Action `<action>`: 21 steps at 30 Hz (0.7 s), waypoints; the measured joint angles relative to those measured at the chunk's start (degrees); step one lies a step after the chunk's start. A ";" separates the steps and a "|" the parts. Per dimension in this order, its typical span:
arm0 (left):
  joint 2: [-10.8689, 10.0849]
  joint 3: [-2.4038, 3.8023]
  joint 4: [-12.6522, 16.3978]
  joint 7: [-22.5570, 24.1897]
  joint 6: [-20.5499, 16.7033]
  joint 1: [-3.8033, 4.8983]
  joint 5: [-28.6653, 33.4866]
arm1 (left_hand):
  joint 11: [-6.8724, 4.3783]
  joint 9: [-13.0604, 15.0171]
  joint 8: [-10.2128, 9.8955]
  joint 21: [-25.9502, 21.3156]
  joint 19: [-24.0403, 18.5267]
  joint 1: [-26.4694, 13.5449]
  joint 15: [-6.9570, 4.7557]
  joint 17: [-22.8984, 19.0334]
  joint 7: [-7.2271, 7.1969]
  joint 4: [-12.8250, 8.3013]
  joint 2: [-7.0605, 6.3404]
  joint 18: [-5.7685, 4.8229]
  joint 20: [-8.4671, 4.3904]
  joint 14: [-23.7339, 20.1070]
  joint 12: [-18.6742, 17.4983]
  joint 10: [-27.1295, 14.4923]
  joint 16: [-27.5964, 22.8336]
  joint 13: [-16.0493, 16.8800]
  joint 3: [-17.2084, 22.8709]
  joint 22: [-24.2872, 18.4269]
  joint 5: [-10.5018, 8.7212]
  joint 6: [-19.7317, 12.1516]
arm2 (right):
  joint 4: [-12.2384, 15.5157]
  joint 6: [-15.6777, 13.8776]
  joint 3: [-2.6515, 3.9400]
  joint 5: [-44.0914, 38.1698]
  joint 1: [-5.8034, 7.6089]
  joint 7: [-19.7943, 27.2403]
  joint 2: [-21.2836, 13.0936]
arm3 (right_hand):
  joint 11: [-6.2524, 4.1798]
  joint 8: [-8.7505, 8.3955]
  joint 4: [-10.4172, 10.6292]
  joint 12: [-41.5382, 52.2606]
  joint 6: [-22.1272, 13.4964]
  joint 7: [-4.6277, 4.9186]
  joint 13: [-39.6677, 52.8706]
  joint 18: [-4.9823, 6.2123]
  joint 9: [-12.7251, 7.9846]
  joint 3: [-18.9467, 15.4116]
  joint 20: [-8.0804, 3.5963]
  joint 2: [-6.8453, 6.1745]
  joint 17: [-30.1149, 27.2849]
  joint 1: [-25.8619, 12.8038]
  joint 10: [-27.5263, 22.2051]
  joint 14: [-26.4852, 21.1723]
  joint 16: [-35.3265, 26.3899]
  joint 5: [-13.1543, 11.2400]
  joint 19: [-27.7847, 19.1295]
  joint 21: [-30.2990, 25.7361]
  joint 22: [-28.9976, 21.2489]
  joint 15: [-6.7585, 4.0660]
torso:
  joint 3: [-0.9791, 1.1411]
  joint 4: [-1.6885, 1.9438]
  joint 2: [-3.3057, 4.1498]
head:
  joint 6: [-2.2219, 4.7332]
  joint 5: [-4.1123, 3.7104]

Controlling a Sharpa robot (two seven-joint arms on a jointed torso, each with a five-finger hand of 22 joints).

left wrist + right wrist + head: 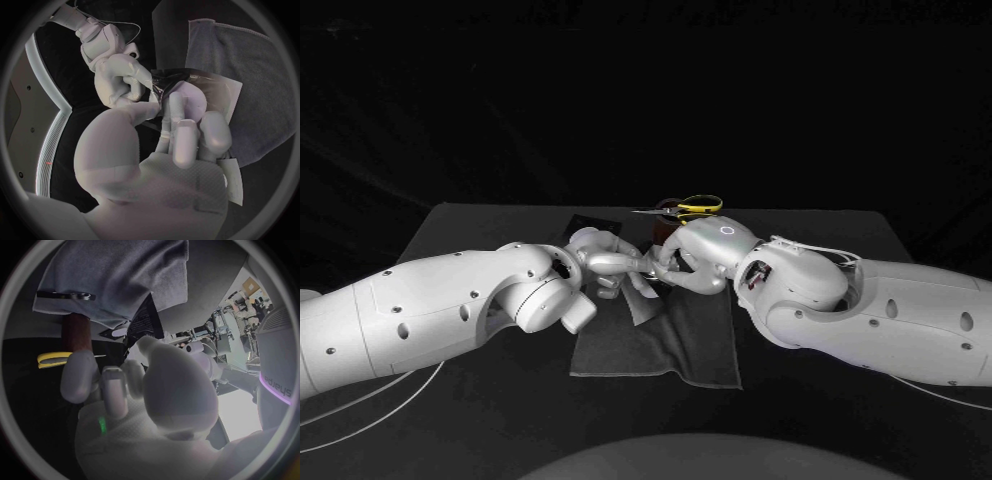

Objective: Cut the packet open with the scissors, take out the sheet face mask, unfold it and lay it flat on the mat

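Where the two arms meet over the mat point(678, 350), the left hand point(610, 265) and right hand point(687, 262) come together, with scissors point(689, 207) at the mat's far end. From the left wrist, both hands hold the packet point(215, 92) above the mat. From the right wrist, the right hand pinches its dark edge.

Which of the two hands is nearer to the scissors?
The right hand: the yellow-handled scissors lie just beyond it, whereas the left hand is farther off.
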 measured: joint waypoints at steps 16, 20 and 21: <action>-0.05 -0.05 0.37 0.78 0.88 -0.02 0.29 | 0.07 0.00 0.20 0.00 0.00 -0.01 0.00 0.50 0.04 0.00 -0.01 0.00 0.00 0.00 0.00 0.07 0.00 0.01 0.00 0.24 0.28 -0.05 | -1.18 1.79 -0.13 -1.94 0.01 -2.54 1.61 | 0.40 -0.90 1.33 -0.44 0.25 0.19 -0.01 0.00 -0.74 -1.81 0.41 -2.06 0.05 -2.05 -0.41 0.01 0.07 0.00 -0.41 -0.26 0.01 0.39 | 0.05 -0.07 0.02 | 0.07 -0.13; -0.05 -0.10 0.53 1.69 1.05 -0.06 0.95 | -0.06 0.00 0.21 0.00 0.00 -0.01 0.00 0.56 0.05 0.00 -0.01 0.00 0.00 0.00 0.00 -0.06 0.00 0.03 0.00 0.27 0.28 -0.05 | -1.74 1.94 -0.18 -1.95 0.01 -2.60 2.24 | 0.39 -1.12 1.46 -0.44 0.34 0.11 -0.04 0.00 -0.81 -1.94 0.41 -2.27 0.06 -1.96 -0.41 0.01 0.07 0.00 -0.41 -0.61 0.03 0.39 | 0.04 -0.07 0.03 | 0.11 -0.15; -0.05 -0.11 0.58 1.93 1.07 -0.07 1.11 | -0.13 0.00 0.21 0.00 0.00 -0.02 0.00 0.56 0.05 0.00 -0.02 0.00 0.00 0.00 0.00 -0.13 0.00 0.03 0.00 0.28 0.28 -0.05 | -1.82 1.96 -0.18 -1.95 0.01 -2.60 2.33 | 0.39 -1.12 1.61 -0.44 0.34 0.11 -0.04 0.00 -0.81 -2.09 0.41 -2.27 0.06 -1.96 -0.42 0.00 0.06 0.00 -0.41 -0.61 0.03 0.39 | 0.04 -0.06 0.03 | 0.11 -0.16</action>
